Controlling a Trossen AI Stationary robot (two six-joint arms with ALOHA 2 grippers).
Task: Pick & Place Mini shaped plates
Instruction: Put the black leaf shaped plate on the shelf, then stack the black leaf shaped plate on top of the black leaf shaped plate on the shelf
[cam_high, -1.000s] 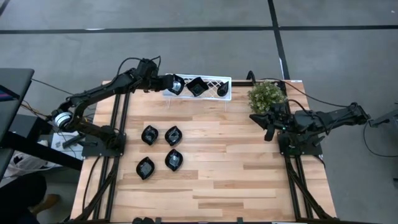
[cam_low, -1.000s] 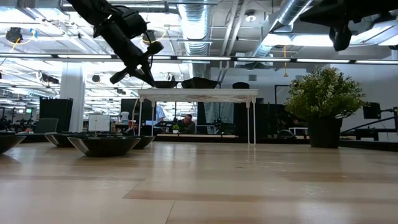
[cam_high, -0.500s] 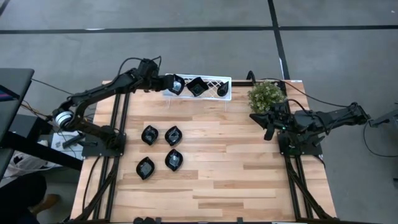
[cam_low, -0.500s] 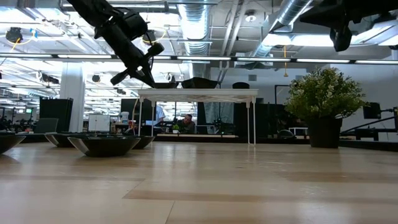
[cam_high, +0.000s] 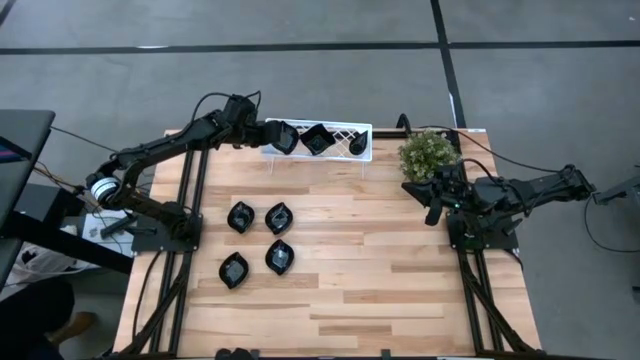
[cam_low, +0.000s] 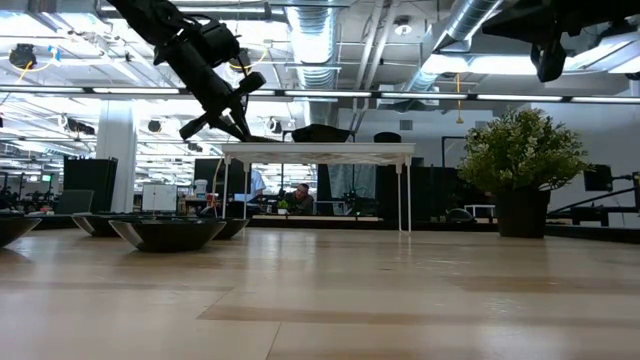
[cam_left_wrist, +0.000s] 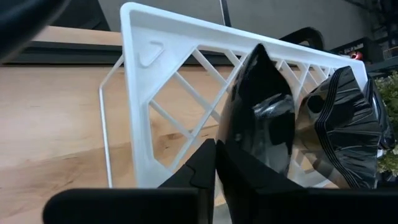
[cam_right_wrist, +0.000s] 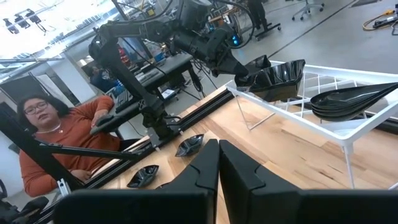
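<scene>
While the left gripper pinched a glossy black leaf-shaped plate at the white lattice rack, its jaws risked snagging the lattice; the right gripper's jaws were pressed together.

Even, bright overhead light fills the high view, shadows faint on the wooden surface. In the low view, ceiling strip lights glare across the upper frame. Glossy black plates catch highlights; nearest edges blur.

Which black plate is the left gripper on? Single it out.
The leaf-shaped plate at the white rack's left end. The left gripper is at its edge; the four plates on the table lie well clear of both grippers.
</scene>
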